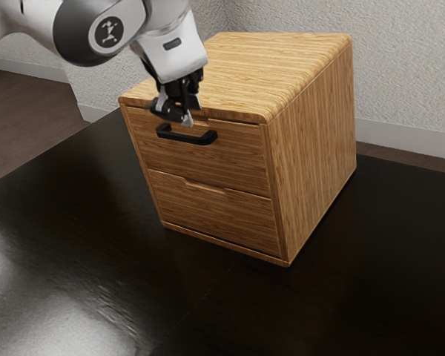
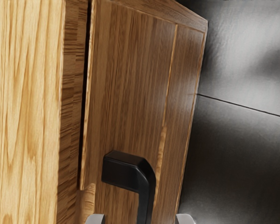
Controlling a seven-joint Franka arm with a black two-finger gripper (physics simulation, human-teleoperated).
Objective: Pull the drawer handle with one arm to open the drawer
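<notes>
While jaws hang spread above it, handle (image 1: 186, 137) lies level — long axis across top drawer (image 1: 215, 159) front.

Soft glare on glossy table (image 1: 52, 311).

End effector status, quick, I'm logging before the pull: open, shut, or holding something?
End effector: open, its fingers straddling the black bar handle of the top drawer of the light wooden cabinet, not clamped on it.

Wide side view; wrist close above handle (image 1: 185, 138).
</notes>
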